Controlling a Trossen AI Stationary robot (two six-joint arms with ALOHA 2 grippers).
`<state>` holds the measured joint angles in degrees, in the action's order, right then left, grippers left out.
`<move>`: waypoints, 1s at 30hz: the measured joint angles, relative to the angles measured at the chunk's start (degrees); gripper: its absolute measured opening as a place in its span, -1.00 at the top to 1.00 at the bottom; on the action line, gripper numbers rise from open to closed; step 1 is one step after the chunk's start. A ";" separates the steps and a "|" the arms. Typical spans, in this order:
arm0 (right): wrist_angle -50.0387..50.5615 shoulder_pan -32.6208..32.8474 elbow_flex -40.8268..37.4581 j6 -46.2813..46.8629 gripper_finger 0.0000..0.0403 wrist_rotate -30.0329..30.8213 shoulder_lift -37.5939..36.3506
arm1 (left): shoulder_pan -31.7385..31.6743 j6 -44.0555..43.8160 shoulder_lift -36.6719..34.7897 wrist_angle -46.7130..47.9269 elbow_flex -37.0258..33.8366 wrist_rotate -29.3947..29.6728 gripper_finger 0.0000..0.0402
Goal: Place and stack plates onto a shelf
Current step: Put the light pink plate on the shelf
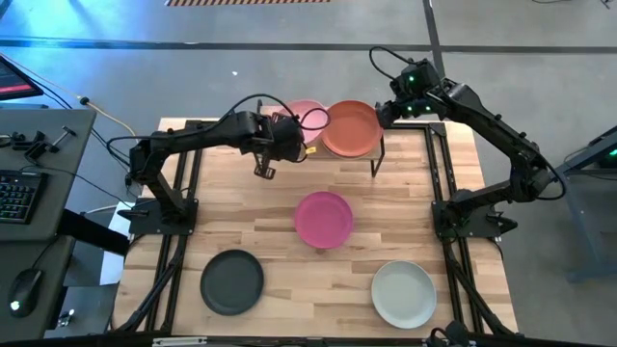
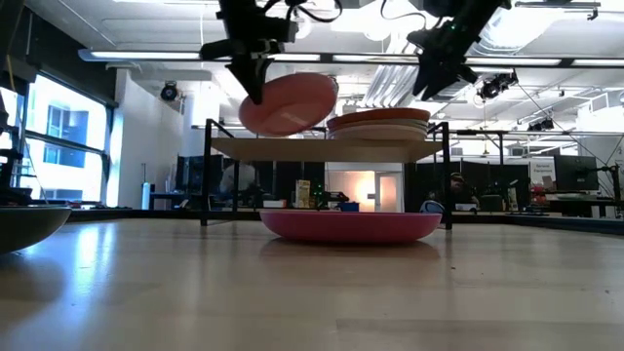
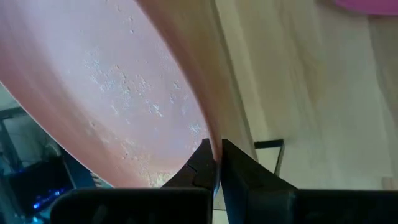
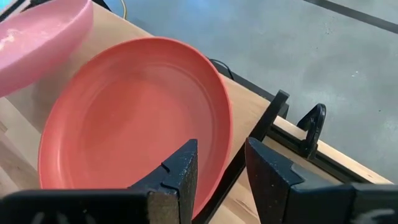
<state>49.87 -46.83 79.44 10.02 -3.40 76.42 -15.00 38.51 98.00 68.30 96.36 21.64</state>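
My left gripper (image 1: 289, 135) is shut on a light pink plate (image 1: 308, 118), held tilted over the left half of the shelf (image 2: 292, 148); the low view shows the same plate (image 2: 289, 102) just above the shelf top. A stack of plates topped by a terracotta orange one (image 1: 349, 128) rests on the shelf's right half. My right gripper (image 1: 388, 114) is open, its fingers standing to either side of the terracotta plate's rim (image 4: 225, 134) and a little above it. Magenta (image 1: 324, 219), charcoal (image 1: 231, 281) and pale mint-white (image 1: 404, 293) plates lie flat on the table. My left gripper (image 3: 216, 158) pinches the pink plate's rim (image 3: 211, 140) between its two fingers. The fingers come slanting down from the table's near-left side. The plate is lifted clear of the shelf and tilted, with its held edge higher than its free edge (image 2: 331, 83).
The shelf stands at the table's far edge on thin black legs (image 1: 378, 159). The magenta plate (image 2: 349, 225) lies on the table in front of it. A keyboard and mouse sit on a side desk (image 1: 19, 193) off the table's left. Bare wood lies between the plates.
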 joint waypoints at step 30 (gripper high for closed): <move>0.74 0.00 0.00 -0.02 0.43 -0.02 0.00 | -3.48 -14.94 0.00 3.79 -0.04 -4.23 0.87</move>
<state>50.61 -46.83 79.44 10.00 -3.42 76.42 -18.48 23.56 98.00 72.09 96.31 17.41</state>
